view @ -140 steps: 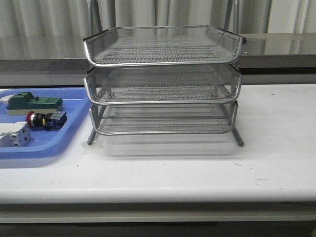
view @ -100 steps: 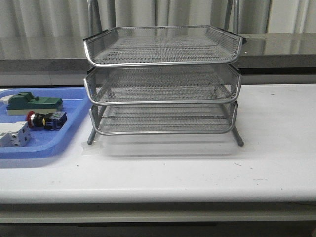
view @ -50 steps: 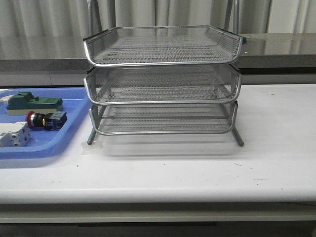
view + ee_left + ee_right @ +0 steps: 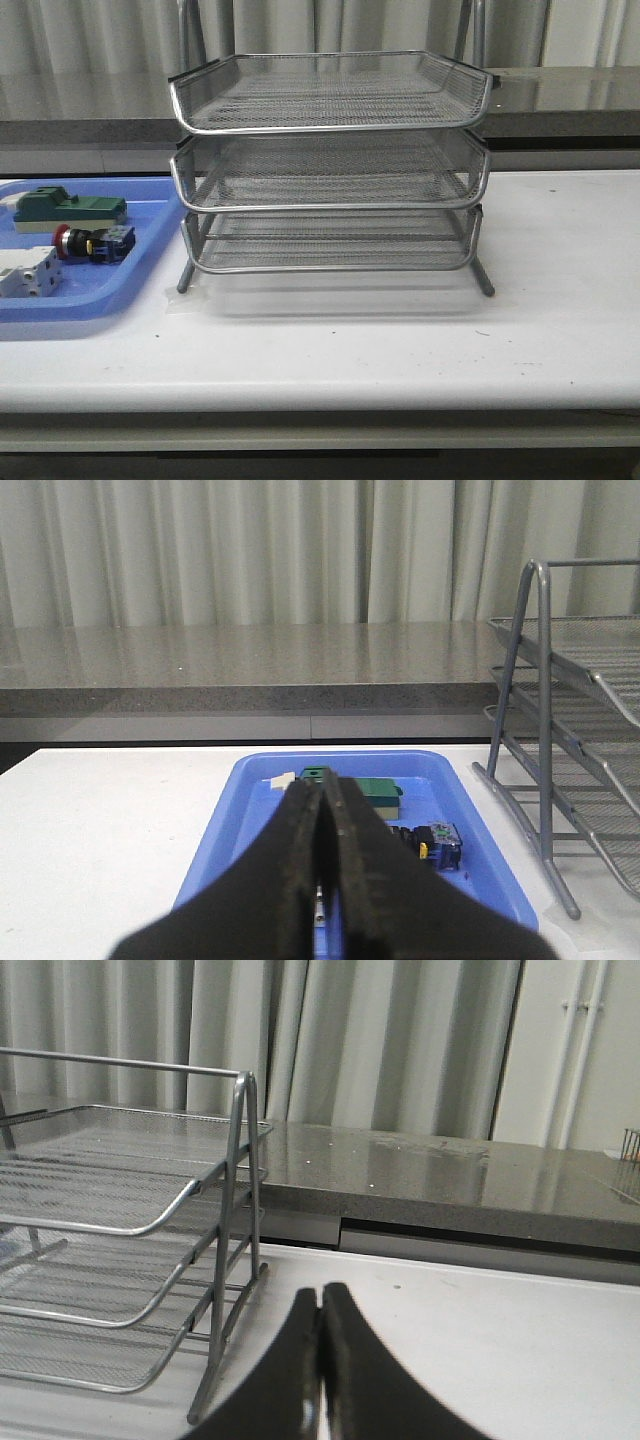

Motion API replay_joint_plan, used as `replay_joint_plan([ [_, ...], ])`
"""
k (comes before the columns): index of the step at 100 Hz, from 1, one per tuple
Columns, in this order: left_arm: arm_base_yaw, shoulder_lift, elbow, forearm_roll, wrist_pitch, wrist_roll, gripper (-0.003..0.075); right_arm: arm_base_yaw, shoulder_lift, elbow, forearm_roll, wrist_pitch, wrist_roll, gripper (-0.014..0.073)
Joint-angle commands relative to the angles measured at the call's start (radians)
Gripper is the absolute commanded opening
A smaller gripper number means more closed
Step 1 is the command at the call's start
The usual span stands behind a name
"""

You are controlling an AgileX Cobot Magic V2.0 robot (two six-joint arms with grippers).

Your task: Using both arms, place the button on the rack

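Note:
The button (image 4: pixel 93 243), red-headed with a black and blue body, lies on its side in the blue tray (image 4: pixel 100 298) at the table's left. In the left wrist view the button's (image 4: pixel 437 845) blue end peeks out beside my left gripper (image 4: pixel 322 785), which is shut with nothing in it and is held level, short of the tray. The silver three-tier wire rack (image 4: pixel 330 165) stands mid-table, all tiers empty. My right gripper (image 4: pixel 320 1295) is shut and empty, held level, facing the bare table to the right of the rack (image 4: pixel 120 1230). Neither arm shows in the front view.
In the tray, a green block (image 4: pixel 68 210) lies behind the button and a white-grey block (image 4: pixel 28 272) in front of it. A grey counter (image 4: pixel 560 95) and curtains run behind the table. The white tabletop (image 4: pixel 400 340) stretches in front and right of the rack.

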Motion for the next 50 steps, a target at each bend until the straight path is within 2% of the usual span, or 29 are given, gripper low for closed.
replay_joint_plan([
  [1,0.003,-0.032,0.034,-0.004,-0.081,-0.009,-0.0020,-0.007,-0.002,-0.098,0.046,0.018,0.000,-0.0057],
  [31,0.003,-0.032,0.034,-0.004,-0.081,-0.009,-0.0020,-0.007,0.209,-0.338,0.115,0.326,0.000,-0.0057],
  [50,0.003,-0.032,0.034,-0.004,-0.081,-0.009,-0.0020,-0.007,0.414,-0.473,0.206,0.448,0.000,-0.0057],
])
